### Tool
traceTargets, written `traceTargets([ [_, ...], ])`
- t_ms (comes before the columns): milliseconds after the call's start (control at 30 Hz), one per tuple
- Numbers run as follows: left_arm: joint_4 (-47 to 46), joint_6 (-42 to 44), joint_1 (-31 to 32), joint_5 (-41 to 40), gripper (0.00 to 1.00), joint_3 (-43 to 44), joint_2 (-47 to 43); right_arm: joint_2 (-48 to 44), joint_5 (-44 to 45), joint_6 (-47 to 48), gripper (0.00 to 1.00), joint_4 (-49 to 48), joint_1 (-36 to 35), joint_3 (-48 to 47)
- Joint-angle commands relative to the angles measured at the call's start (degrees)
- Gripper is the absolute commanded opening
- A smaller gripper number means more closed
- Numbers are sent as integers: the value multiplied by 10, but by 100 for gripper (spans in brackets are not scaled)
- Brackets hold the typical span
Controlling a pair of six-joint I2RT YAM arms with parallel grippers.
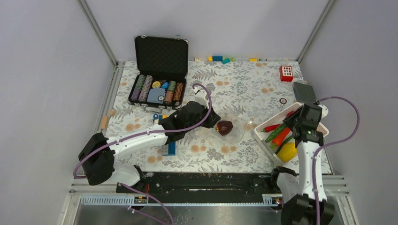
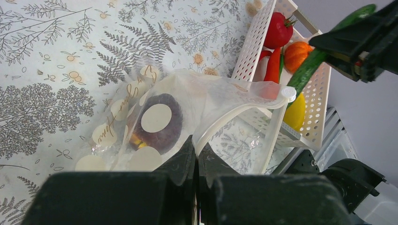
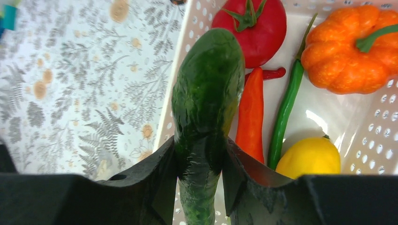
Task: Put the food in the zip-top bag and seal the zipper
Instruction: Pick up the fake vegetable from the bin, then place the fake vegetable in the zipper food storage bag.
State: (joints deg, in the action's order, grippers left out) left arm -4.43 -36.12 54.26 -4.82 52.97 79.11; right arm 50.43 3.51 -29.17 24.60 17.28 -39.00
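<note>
Mid-loading: the left gripper (image 2: pixel 196 154) pinches the lip of the bag (image 2: pixel 211 96) mid-table, a dark piece (image 2: pixel 174 123) inside, while the right gripper (image 3: pixel 199 157) clamps a cucumber (image 3: pixel 206 89) above the basket (image 3: pixel 371 136) by the right edge, which next, I'd say, needs carrying into the bag's mouth.

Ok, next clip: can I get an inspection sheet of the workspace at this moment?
Surface: floral cloth, lying flat.
Job's things: zip-top bag open, a dark round piece inside; tomato, pumpkin, chili and yellow piece in the white basket.
Clutter: poker chip case, toy blocks at the far edge, red box.
Grippers: left gripper shut on the bag's rim; right gripper shut on a green cucumber over the basket's rim.
Cables: purple cables loop off both arms.
Surroundings: grey walls, metal frame posts.
</note>
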Motion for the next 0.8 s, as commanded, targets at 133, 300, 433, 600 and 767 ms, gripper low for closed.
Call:
traceTargets([
  [133,0,-19,-2,-3,0,24,-16,-136,-71,37,15,36,-81,-71],
  [300,32,-31,-3,-12,0,45,-4,-142,-65,54,14,-29,-256,-109],
  [433,43,-42,-3,-16,0,52,-3,-127,-31,59,13,-108,-351,-112],
  [600,68,-68,-2,-19,0,61,0,-67,79,81,13,-233,-493,-90],
  [767,85,-93,-2,-14,0,60,1,-22,180,61,13,-388,-574,-21],
])
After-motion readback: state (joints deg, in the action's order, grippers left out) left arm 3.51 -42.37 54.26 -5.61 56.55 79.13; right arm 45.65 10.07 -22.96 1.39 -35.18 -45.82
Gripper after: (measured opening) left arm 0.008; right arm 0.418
